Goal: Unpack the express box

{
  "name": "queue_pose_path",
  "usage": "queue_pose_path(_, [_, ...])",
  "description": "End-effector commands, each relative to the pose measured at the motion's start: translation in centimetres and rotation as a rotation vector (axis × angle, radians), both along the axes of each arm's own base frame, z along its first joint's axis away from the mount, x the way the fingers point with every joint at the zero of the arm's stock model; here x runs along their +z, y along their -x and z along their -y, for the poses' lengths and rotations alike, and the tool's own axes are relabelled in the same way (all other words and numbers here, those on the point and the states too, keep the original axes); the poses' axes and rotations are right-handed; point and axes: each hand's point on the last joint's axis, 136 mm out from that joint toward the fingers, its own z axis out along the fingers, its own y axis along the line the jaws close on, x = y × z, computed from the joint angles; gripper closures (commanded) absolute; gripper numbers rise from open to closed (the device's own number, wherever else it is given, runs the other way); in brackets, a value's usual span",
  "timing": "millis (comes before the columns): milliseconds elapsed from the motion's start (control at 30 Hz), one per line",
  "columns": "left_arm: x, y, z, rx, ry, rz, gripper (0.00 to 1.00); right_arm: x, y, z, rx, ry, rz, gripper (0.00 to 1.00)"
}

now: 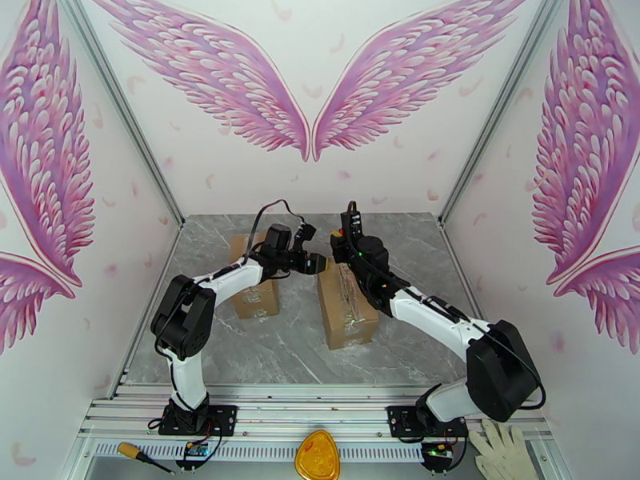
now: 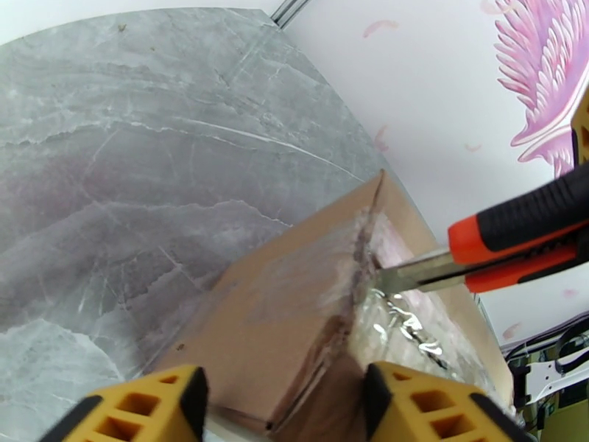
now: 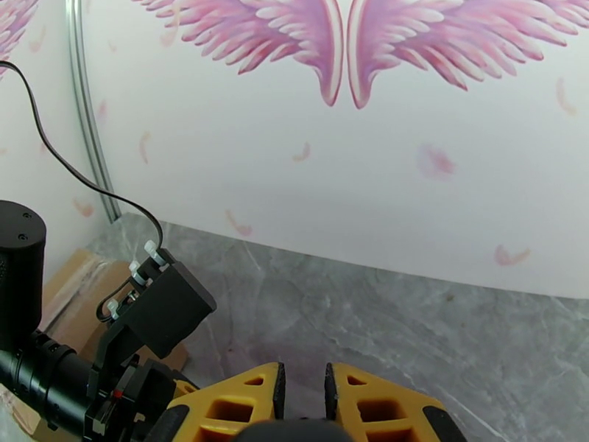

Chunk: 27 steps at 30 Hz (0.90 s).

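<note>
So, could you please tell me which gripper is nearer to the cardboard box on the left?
Left. The left gripper sits just right of the left box, over the taped box; the right gripper, holding the utility knife, is further right.

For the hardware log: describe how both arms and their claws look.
The left arm and right arm have white links and black joint housings, trailing black cables. The left claw and right claw have yellow fingers with lattice cut-outs and black inner pads.

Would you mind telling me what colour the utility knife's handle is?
The knife handle is orange-red with black, clearest in the left wrist view.
</note>
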Motion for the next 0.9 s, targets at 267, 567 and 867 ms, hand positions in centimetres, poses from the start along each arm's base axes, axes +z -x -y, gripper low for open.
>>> queue_pose_path(267, [3.3, -0.9, 2.3, -0.230, 0.036, 0.135, 0.23, -2.4, 0.6, -1.8, 0.081, 0.049, -0.079, 1.00])
queue_pose_path(567, [-1.1, -0.2, 2.9, -0.308, 0.005, 0.010, 0.31, -1.8, -0.1, -2.2, 0.088, 0.064, -0.081, 1.00])
queue_pose_path(867, [-3.8, 0.3, 1.5, -0.234, -0.042, -0.071, 0.52, -1.4, -0.4, -2.8, 0.114, 0.080, -0.090, 1.00])
